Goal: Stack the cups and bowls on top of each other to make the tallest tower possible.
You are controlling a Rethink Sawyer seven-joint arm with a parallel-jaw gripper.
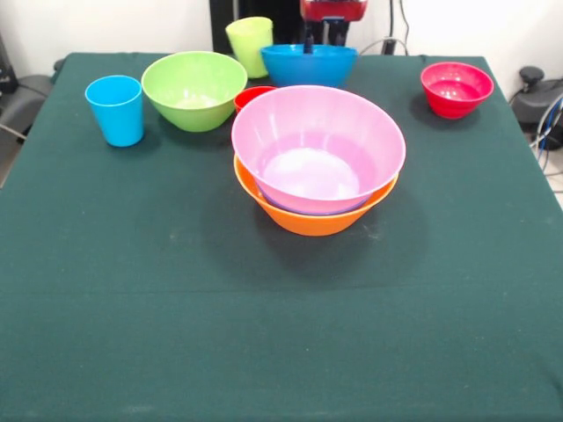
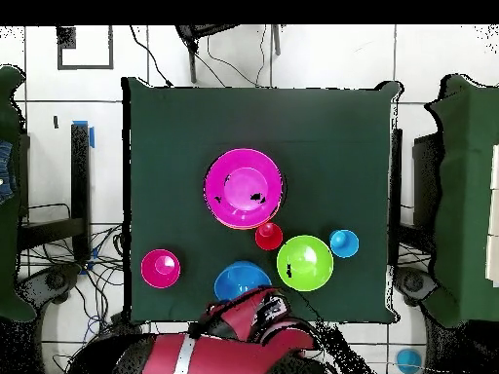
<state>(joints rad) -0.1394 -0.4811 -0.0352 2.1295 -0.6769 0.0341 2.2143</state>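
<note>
The tower stands mid-table: a big pink bowl (image 1: 317, 149) (image 2: 244, 185) nested in the orange bowl (image 1: 308, 218). A red cup (image 1: 253, 94) (image 2: 269, 236) stands just behind it, half hidden in the front view. A lime green bowl (image 1: 193, 90) (image 2: 305, 263), a light blue cup (image 1: 116, 110) (image 2: 344, 243), a lime green cup (image 1: 250, 44), a blue bowl (image 1: 308, 66) (image 2: 239, 280) and a small red bowl (image 1: 456, 88) (image 2: 161, 268) stand apart. My gripper (image 1: 323, 40) (image 2: 268, 310) hangs open and empty over the blue bowl's far rim. No purple or second blue bowl shows.
A dark green cloth (image 1: 264, 316) covers the table. The loose bowls and cups stand along the robot's side. In the overhead view my arm hides the lime green cup. Cables (image 1: 550, 132) hang off the table's edge.
</note>
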